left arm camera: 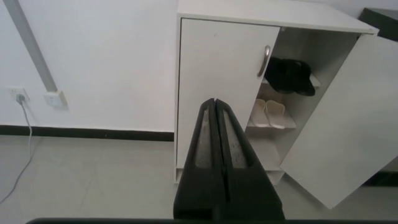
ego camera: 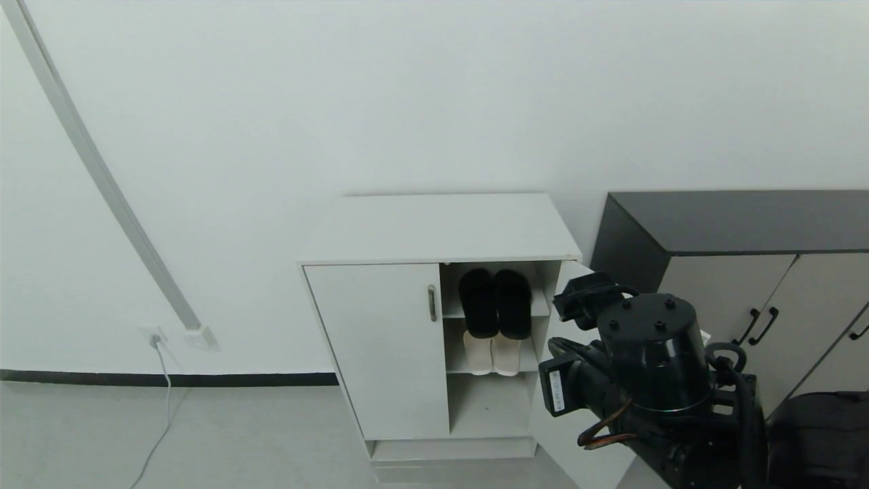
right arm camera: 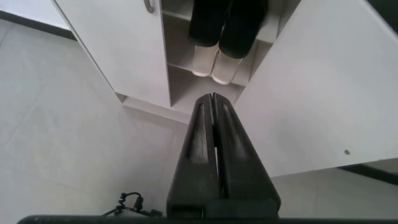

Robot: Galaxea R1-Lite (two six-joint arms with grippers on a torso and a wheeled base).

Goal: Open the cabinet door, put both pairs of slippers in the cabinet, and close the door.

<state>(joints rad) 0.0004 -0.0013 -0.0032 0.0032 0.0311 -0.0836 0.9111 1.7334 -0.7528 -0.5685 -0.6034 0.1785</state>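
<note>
Bright, diffuse room light evenly washes the white wall (ego camera: 434, 102) and cabinet (ego camera: 377, 339). The open shelves (ego camera: 489, 401) lie in soft shadow, deepest around the black slippers (ego camera: 494, 302).

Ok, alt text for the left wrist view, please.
A white cabinet with one door swung open shows black slippers stored above white slippers inside. The shut left gripper points toward it from in front.

white cabinet (ego camera: 441, 227) (plain) | black slippers (ego camera: 494, 302) | pale slippers (ego camera: 492, 353), perhaps cream
</note>
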